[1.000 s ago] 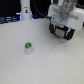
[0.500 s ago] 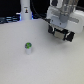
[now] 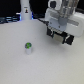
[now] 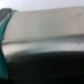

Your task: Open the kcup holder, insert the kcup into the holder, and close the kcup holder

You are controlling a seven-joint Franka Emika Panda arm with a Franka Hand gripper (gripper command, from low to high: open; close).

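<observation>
The kcup (image 3: 28,47), a small white-grey pod with a green top, stands upright on the white table (image 3: 30,67), alone at the exterior view's left. The black parts at the upper right are my gripper's fingers. My gripper (image 3: 59,31) hangs over bare table at the right, with its white hand above its dark fingers. I cannot tell whether the jaws are open or shut. The wrist view shows only a blurred grey surface (image 4: 45,37) very close up, with a green strip (image 4: 4,25) at one edge.
A tall white bottle-like post (image 3: 24,10) stands at the back, at the exterior view's left. The white body (image 3: 76,29) at the right is part of my gripper. A dark background runs behind the table's far edge.
The gripper has dropped slightly toward the table. The kcup has not moved.
</observation>
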